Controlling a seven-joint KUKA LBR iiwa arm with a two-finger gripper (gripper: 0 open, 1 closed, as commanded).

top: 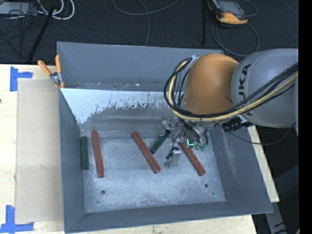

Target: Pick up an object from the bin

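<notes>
My gripper [171,159] hangs low over the right half of the bin floor, its fingers pointing down between two red-brown sticks. The longer red-brown stick [145,152] lies diagonally just left of the fingertips. A shorter red-brown stick [193,160] lies diagonally just right of them. A dark green stick [158,144] lies tilted behind the fingers, partly under the gripper body. Nothing shows between the fingers.
At the left of the bin floor a red-brown stick [97,153] and a dark green stick [85,153] lie side by side, running front to back. The arm with its orange cover and cables hangs over the bin's back right.
</notes>
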